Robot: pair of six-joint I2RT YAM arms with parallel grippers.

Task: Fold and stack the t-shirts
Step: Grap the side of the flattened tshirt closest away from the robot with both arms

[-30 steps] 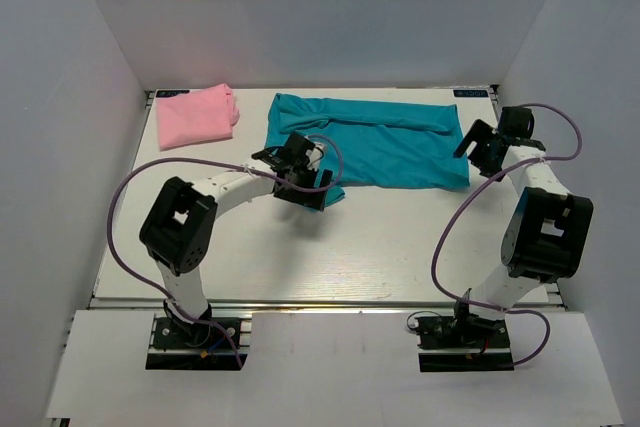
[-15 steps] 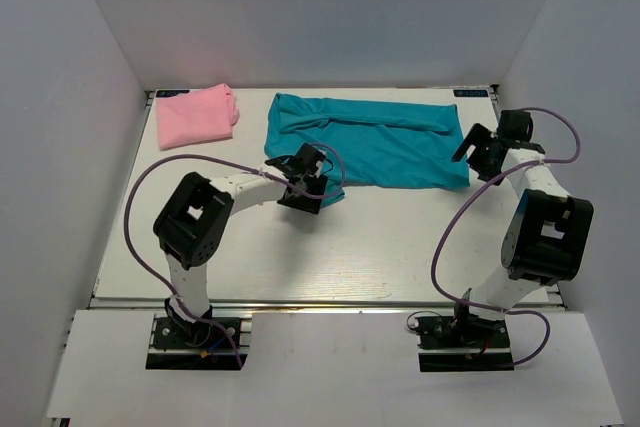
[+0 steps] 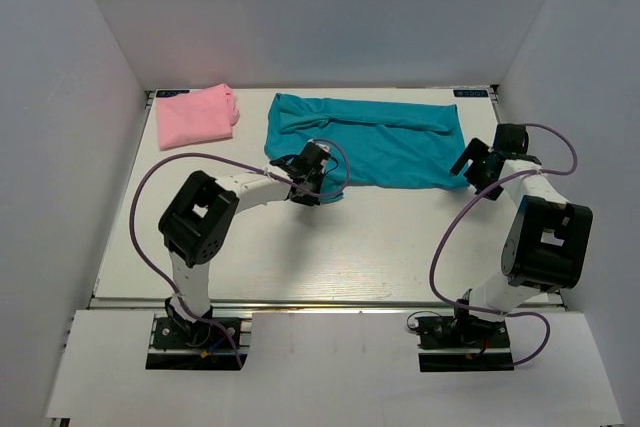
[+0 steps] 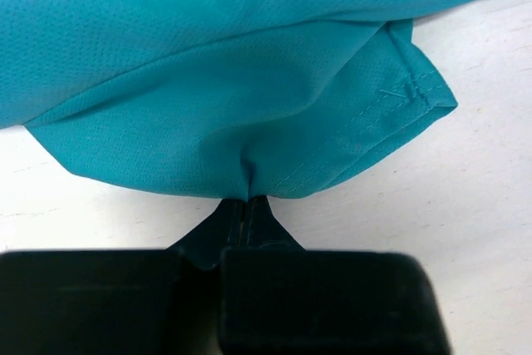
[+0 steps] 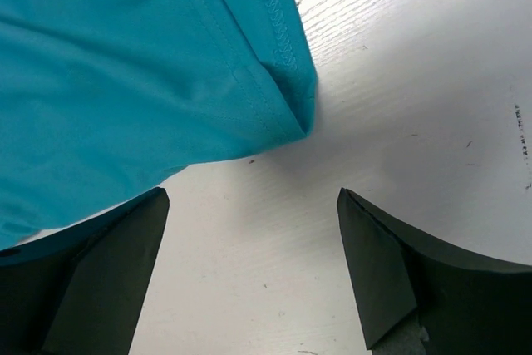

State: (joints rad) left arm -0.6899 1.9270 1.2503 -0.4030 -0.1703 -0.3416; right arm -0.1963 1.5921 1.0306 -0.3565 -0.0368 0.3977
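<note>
- Left gripper (image 4: 247,209) sat on the near-left corner of the teal t-shirt (image 3: 380,142), fingers pressed together and pinching a small pucker of hem.
- Right gripper (image 5: 252,205) was at the shirt's near-right corner, fingers spread wide with bare table (image 3: 400,237) between them. The corner lay just ahead of the gap.
- Teal shirt lay flat as a long band, long axis left-right across the far half of the table.
- Pink t-shirt (image 3: 195,115) sat folded in the far-left corner, well apart from the teal one.
- Purple cables (image 3: 140,202) looped off both arms, clear of the cloth.
- The overhead view hid the left fingertips under the wrist; only the left wrist view showed the pinch. Pink shirt was visible overhead only.
</note>
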